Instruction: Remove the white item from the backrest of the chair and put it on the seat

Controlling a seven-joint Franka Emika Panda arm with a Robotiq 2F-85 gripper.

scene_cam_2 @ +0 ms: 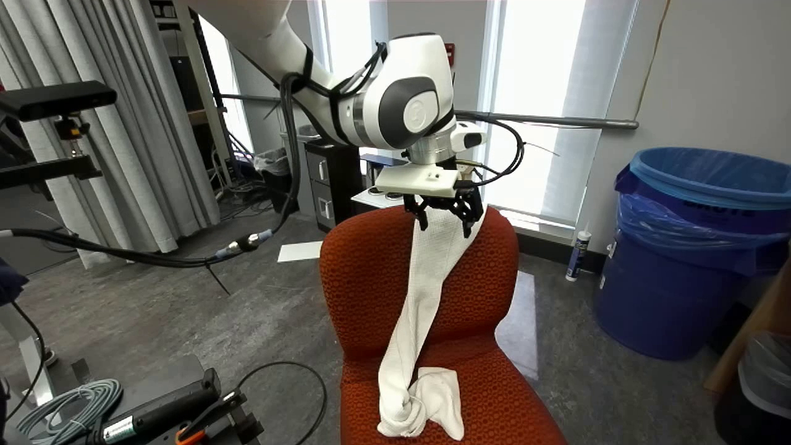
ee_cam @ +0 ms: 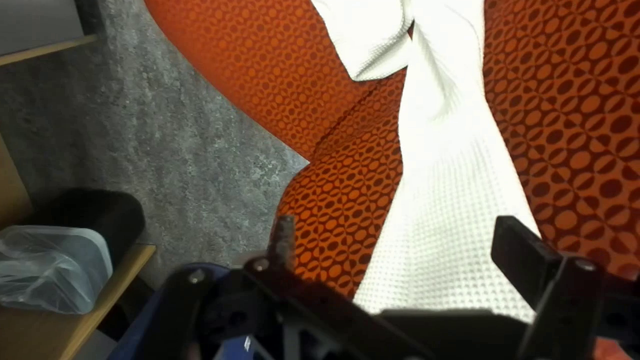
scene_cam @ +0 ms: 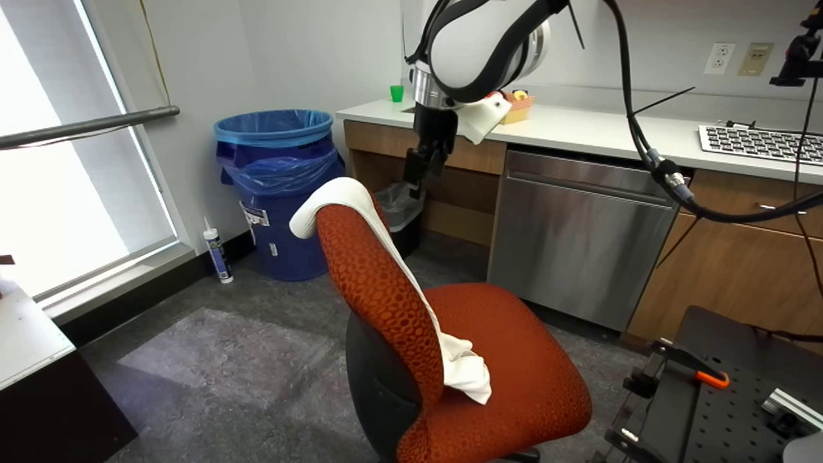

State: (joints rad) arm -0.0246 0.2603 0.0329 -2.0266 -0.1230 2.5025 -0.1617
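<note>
The white item (scene_cam: pixel 344 193) is a long waffle-textured cloth draped over the top of the chair's rust-orange backrest (scene_cam: pixel 376 283). Its front part runs down the backrest and ends bunched on the seat (scene_cam: pixel 521 373). An exterior view shows the cloth (scene_cam_2: pixel 426 296), backrest (scene_cam_2: pixel 371 266) and seat (scene_cam_2: pixel 500 402) from the front. My gripper (scene_cam_2: pixel 445 228) is open and empty, in front of the backrest's top. In an exterior view, the gripper (scene_cam: pixel 415 188) is apart from the backrest, on the seat side. In the wrist view, the cloth (ee_cam: pixel 450 175) shows between the spread fingers (ee_cam: pixel 395 230).
A blue lined bin (scene_cam: pixel 283 212) stands behind the chair near the wall. A counter with a steel dishwasher (scene_cam: pixel 572 238) is beyond the seat. A black cart (scene_cam: pixel 739 399) with tools stands close by. A caulk tube (scene_cam: pixel 218 251) stands by the window. Cables (scene_cam_2: pixel 136 253) hang from the arm.
</note>
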